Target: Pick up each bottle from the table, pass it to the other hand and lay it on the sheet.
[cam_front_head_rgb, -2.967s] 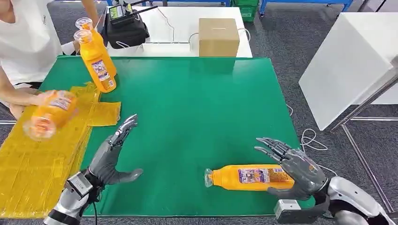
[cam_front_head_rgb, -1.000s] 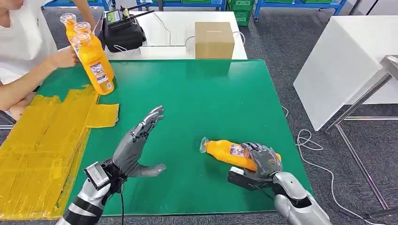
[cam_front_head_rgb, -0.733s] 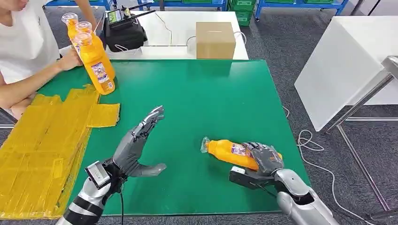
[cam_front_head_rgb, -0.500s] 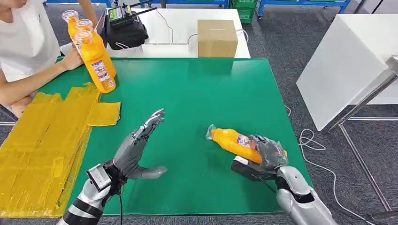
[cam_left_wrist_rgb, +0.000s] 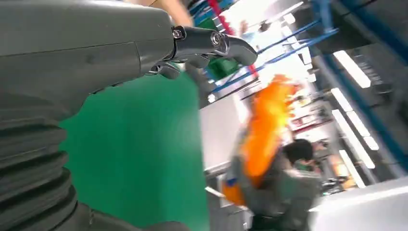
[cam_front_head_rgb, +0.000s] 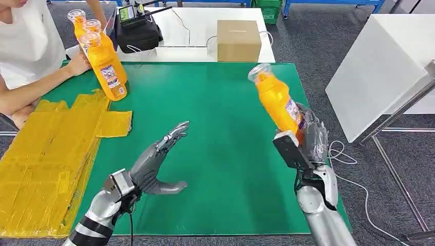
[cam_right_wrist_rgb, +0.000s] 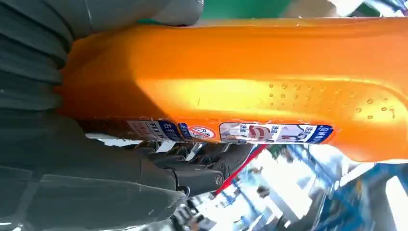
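Observation:
My right hand (cam_front_head_rgb: 308, 138) grips an orange bottle (cam_front_head_rgb: 276, 100) by its lower half and holds it raised above the right side of the green table (cam_front_head_rgb: 225, 118), cap tilted up and to the left. Up close, the right wrist view has the bottle (cam_right_wrist_rgb: 250, 82) across my hand (cam_right_wrist_rgb: 96, 159), fingers wrapped under its label. Over the table's near left, my left hand (cam_front_head_rgb: 156, 164) is open, fingers stretched toward the bottle, palm empty. The left wrist view has that hand (cam_left_wrist_rgb: 96, 62) and the blurred bottle (cam_left_wrist_rgb: 262, 134) beyond it. The yellow sheet (cam_front_head_rgb: 46, 154) lies on the left.
Three upright orange bottles (cam_front_head_rgb: 102, 61) stand at the table's far left corner, a person's hand (cam_front_head_rgb: 77, 64) touching them. A cardboard box (cam_front_head_rgb: 238, 40) and a black device (cam_front_head_rgb: 136, 28) sit on the white table behind. A white cabinet (cam_front_head_rgb: 379, 66) stands to the right.
My right hand closed on the lying bottle and lifted it off the table, swinging it up and to the right. My left hand moved to the right, still open.

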{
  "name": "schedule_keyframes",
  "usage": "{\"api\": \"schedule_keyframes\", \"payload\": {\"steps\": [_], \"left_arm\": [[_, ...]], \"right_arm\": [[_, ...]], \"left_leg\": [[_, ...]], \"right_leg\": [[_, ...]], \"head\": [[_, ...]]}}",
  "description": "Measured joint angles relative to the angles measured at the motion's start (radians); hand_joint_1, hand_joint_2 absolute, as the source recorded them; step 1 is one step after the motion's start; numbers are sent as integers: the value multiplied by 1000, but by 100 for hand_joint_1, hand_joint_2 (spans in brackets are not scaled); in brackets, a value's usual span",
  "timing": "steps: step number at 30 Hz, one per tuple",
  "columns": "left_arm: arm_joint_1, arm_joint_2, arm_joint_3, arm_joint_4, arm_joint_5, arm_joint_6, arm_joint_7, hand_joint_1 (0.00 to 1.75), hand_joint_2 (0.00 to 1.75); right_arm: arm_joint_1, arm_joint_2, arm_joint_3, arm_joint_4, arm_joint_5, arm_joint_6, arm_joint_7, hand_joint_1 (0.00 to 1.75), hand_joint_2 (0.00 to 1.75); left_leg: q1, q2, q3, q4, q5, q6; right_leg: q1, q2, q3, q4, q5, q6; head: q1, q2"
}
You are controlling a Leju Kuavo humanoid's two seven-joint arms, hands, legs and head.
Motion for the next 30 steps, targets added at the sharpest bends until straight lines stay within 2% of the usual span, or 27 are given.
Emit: {"api": "schedule_keyframes", "payload": {"steps": [3, 10, 13, 17, 22, 30], "left_arm": [[-22, -2, -1, 34, 49, -10, 114, 0, 175], [-57, -2, -2, 86, 90, -12, 146, 0, 175], [-69, -2, -3, 103, 128, -7, 192, 0, 175], [-99, -3, -6, 132, 169, 14, 226, 0, 175], [-122, -19, -8, 154, 198, 83, 265, 0, 175], [-132, -34, -3, 177, 264, 103, 282, 0, 175]], "right_arm": [[6, 40, -29, -16, -131, 38, -42, 175, 175], [21, 91, -47, -21, -216, 87, -73, 175, 175], [22, 99, -46, -20, -261, 152, -94, 175, 175], [19, 126, -15, 13, -288, 191, -119, 175, 175], [10, 157, 83, 126, -270, 189, -112, 175, 175], [-2, 186, 170, 257, -253, 192, -111, 175, 175]], "left_leg": [[0, 0, 0, 0, 0, 0], [0, 0, -1, 0, 0, 0], [0, 0, -2, 0, 0, 0], [0, 0, -2, 0, 0, 0], [1, 0, -3, 0, 0, 0], [0, -1, -5, 0, 0, 0]], "right_leg": [[0, 0, 0, 0, 0, 0], [0, 0, 0, 0, 0, 0], [0, 0, -1, 0, 0, 0], [0, 0, -2, 0, 0, 0], [1, 0, -2, 0, 0, 0], [0, -1, -4, 0, 0, 0]], "head": [[0, 0], [0, 0], [0, 0], [0, 0], [0, 0], [0, 0]]}}
